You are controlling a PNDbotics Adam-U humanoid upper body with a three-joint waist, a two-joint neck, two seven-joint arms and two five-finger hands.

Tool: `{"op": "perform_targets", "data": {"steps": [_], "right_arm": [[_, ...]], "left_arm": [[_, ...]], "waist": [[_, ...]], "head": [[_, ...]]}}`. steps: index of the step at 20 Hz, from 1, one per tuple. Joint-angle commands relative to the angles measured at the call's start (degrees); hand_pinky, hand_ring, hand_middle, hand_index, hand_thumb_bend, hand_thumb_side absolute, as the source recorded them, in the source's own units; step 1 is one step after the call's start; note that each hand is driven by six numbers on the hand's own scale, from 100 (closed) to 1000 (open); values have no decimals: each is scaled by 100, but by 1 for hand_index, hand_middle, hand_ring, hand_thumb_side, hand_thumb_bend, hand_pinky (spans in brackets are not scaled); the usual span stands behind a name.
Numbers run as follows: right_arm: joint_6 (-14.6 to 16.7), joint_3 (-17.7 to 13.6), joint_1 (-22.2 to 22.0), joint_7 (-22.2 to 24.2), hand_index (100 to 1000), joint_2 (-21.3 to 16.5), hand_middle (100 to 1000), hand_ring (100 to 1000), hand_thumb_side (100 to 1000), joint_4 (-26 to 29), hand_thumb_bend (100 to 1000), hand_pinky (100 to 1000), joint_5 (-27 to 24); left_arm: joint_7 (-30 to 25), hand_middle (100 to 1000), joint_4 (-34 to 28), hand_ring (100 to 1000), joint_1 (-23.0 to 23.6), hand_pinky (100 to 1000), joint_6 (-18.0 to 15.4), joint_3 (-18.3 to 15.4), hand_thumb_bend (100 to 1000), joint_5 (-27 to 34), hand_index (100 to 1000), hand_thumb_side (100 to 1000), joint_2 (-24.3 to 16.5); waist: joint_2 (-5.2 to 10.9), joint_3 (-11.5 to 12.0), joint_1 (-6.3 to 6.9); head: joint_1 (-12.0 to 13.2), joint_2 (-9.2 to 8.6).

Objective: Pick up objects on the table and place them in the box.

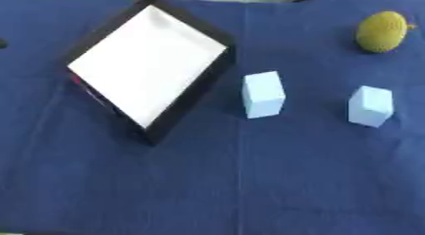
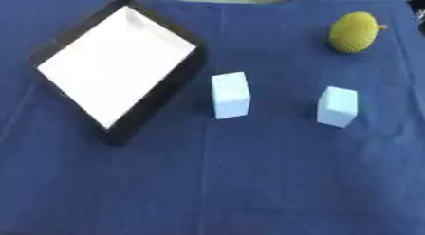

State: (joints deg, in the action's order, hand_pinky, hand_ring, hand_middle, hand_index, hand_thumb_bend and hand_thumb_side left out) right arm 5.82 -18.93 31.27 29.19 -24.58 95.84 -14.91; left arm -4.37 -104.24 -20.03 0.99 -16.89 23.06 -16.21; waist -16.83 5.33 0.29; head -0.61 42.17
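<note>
Neither eye view shows any part of the robot's body. No arm enters from the left or right side, nor from the upper corners. No wrist and no hand shows anywhere, including the lower corners. The pose of the arms and the state of the fingers of both hands cannot be told.

A staged test bench, likely a lab: a table (image 1: 249,191) draped in creased blue cloth (image 2: 249,182) carried only practice props, a black-walled box (image 1: 187,108), two pale blue blocks (image 1: 263,94) and a yellow bumpy fruit model (image 1: 381,31).
</note>
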Motion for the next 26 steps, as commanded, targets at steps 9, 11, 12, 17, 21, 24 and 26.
{"op": "perform_targets", "data": {"steps": [9,11,12,17,21,24,26], "right_arm": [[2045,1188,1025,438,909,-2090,822,887,143,-1192,100,1000,164],[2576,1566,1311,507,910,-2508,830,890,139,-1447,100,1000,209],[2824,1749,1443,534,910,-2692,838,892,153,-1571,100,1000,239],[3861,2528,2007,741,915,-3272,858,901,248,-2081,100,1000,497],[4486,3071,2520,1206,914,-3296,862,904,343,-2516,100,1000,865],[4600,3387,3054,1697,912,-2966,859,904,382,-2903,100,1000,1045],[4611,3530,3432,2028,910,-2639,859,904,403,-3184,100,1000,1140]], "left_arm": [[70,677,-60,670,136,525,57,-77,100,-123,691,592,-361],[68,677,-48,670,166,524,64,-76,100,-153,690,593,-399],[70,676,-43,669,176,524,66,-77,100,-164,688,595,-414],[84,673,-27,668,201,523,83,-76,100,-196,683,600,-470],[81,671,-14,667,220,522,103,-64,100,-219,680,603,-503],[97,668,2,667,254,522,104,-77,100,-233,676,606,-510],[115,667,18,666,284,521,101,-90,100,-240,675,607,-514]], "waist": [[231,-126,-308],[249,-144,-349],[257,-148,-366],[287,-147,-438],[318,-156,-477],[339,-180,-469],[353,-205,-455]], "head": [[108,186],[122,193],[124,194],[142,195],[142,195],[134,195],[124,195]]}}
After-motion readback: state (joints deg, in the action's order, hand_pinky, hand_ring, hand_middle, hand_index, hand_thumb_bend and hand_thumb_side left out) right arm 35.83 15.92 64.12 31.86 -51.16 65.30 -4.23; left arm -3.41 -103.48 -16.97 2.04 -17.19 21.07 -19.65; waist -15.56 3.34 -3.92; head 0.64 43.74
